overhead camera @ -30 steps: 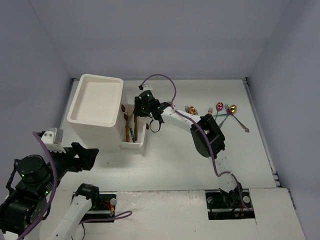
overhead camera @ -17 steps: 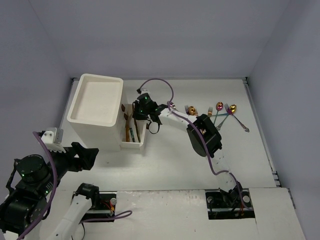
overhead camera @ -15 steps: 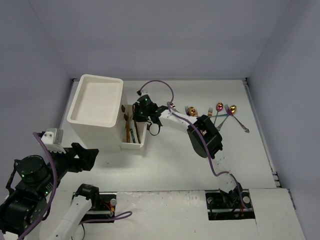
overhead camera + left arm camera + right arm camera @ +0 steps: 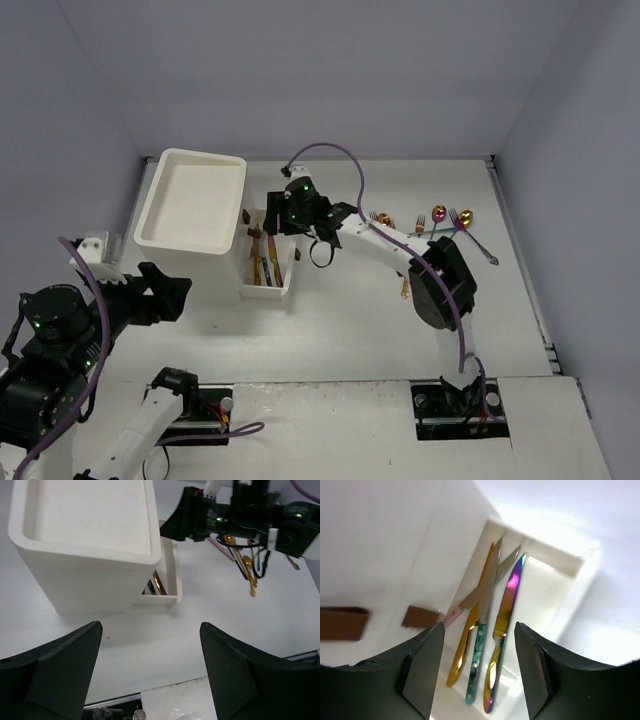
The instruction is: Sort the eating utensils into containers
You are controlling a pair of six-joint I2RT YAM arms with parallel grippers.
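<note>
Knives (image 4: 506, 610) lie in the pulled-out drawer (image 4: 268, 292) beneath the right gripper (image 4: 477, 626), its jaws released and empty. Placing looks done; next it should fetch the spoons and forks (image 4: 445, 222) from the table (image 4: 350, 330).

The white table (image 4: 330, 330) carries a white drawer unit (image 4: 190, 225). Right of the unit, well apart, lie several utensils (image 4: 440, 213).

Knives (image 4: 485, 600) in open drawer (image 4: 570, 565): 4 (1 gold, 1 rainbow, 2 silver-bladed). Brown handles (image 4: 420, 616): 3. On table (image 4: 350, 330): min. 3 spoons (image 4: 438, 212); forks (image 4: 381, 218) min. 3, exact no. unclear.
</note>
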